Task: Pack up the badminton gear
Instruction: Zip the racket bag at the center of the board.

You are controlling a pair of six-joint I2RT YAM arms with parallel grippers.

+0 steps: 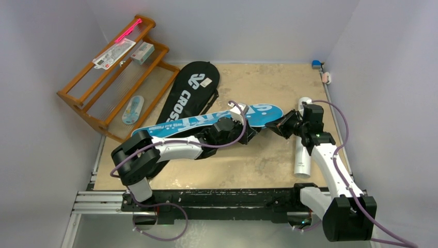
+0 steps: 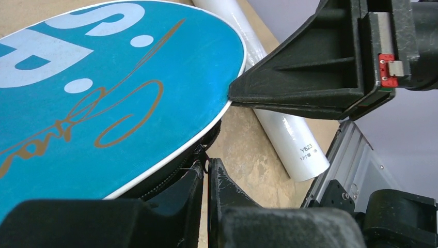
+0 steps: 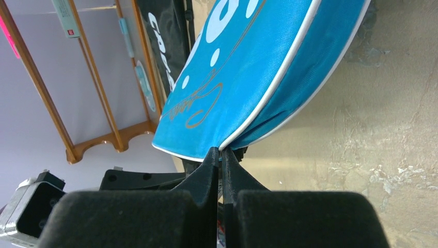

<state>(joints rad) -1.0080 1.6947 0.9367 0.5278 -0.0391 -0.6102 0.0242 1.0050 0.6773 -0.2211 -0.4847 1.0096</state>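
Far left, the wooden rack (image 1: 111, 77) leans at the wall, and the black CROSSWAY cover (image 1: 188, 93) lies flat on the counter (image 1: 248, 165) just beside it. The blue cover (image 1: 206, 121) crosses its lower end and runs right toward mid-counter. Your left fingers (image 2: 227, 188) are squeezed together on the zipper edge under its rounded end. Your right fingers (image 3: 204, 173) are pinched tight on the white-piped rim of that same end. The white tube (image 1: 302, 160) lies furthest right, partly under your right arm.
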